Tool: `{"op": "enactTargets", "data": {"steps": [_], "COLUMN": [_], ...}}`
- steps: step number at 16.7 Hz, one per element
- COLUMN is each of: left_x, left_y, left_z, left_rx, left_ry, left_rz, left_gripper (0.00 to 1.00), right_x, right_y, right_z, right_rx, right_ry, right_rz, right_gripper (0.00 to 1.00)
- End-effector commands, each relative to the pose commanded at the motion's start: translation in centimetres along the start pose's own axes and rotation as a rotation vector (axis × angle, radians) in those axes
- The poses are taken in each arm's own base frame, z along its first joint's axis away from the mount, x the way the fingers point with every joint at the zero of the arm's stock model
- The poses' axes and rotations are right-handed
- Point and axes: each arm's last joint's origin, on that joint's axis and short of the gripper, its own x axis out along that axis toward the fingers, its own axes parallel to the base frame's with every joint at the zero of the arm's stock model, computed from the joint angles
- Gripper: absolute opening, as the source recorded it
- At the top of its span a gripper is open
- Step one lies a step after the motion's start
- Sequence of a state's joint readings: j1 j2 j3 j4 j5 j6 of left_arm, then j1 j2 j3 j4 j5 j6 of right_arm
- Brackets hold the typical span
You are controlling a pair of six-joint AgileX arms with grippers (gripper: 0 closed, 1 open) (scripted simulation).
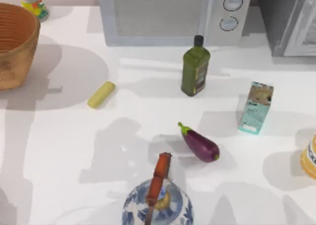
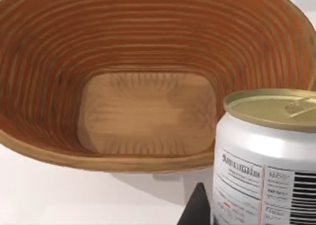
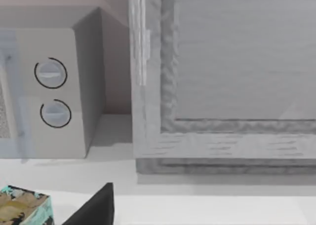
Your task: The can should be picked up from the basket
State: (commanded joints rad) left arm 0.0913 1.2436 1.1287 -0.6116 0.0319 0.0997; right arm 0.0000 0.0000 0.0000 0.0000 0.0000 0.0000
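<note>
The can (image 2: 266,151), white-labelled with a pale gold top, hangs close to the left wrist camera, outside the basket (image 2: 143,57). My left gripper (image 2: 256,216) is shut on the can; one dark finger (image 2: 195,210) shows against its side and the other is hidden behind it. Nothing lies inside the tan woven basket. From above, the basket (image 1: 15,42) stands at the table's far left corner. One dark finger (image 3: 94,207) of the right arm shows near the microwave and the grey cabinet.
A microwave (image 1: 168,15) stands at the back, with a grey cabinet (image 1: 291,17) to its right. On the table are an olive-oil bottle (image 1: 195,67), a yellow stick (image 1: 101,95), an eggplant (image 1: 200,144), a teal carton (image 1: 256,108), a blue-white teapot (image 1: 157,200), a red-capped bottle (image 1: 32,1) and an orange container (image 1: 310,158).
</note>
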Motion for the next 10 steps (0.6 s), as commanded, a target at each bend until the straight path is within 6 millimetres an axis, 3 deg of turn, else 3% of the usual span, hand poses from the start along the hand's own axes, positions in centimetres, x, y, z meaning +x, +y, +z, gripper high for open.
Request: {"op": "enactTargets", "data": {"steps": [2, 4, 7, 10], "left_x": [-3.4, -5.3, -5.3, -3.6], "left_y": [-0.9, -1.7, -2.4, -2.9], "left_z": [-4.1, -8.6, -14.8, -19.2], "left_rx": [-0.002, -0.008, -0.018, -0.031], "left_ry": [-0.149, -0.291, -0.471, -0.606], "left_rz": [0.004, 0.004, -0.003, -0.013], "left_gripper": [0.00, 0.00, 0.00, 0.00], "right_x": [0.0, 0.0, 0.0, 0.0], "right_y": [0.0, 0.0, 0.0, 0.0], "right_z": [0.0, 0.0, 0.0, 0.0], "right_rx": [0.000, 0.000, 0.000, 0.000], "right_ry": [0.000, 0.000, 0.000, 0.000], "right_rz": [0.000, 0.000, 0.000, 0.000], "right_gripper": [1.00, 1.00, 1.00, 1.00]}}
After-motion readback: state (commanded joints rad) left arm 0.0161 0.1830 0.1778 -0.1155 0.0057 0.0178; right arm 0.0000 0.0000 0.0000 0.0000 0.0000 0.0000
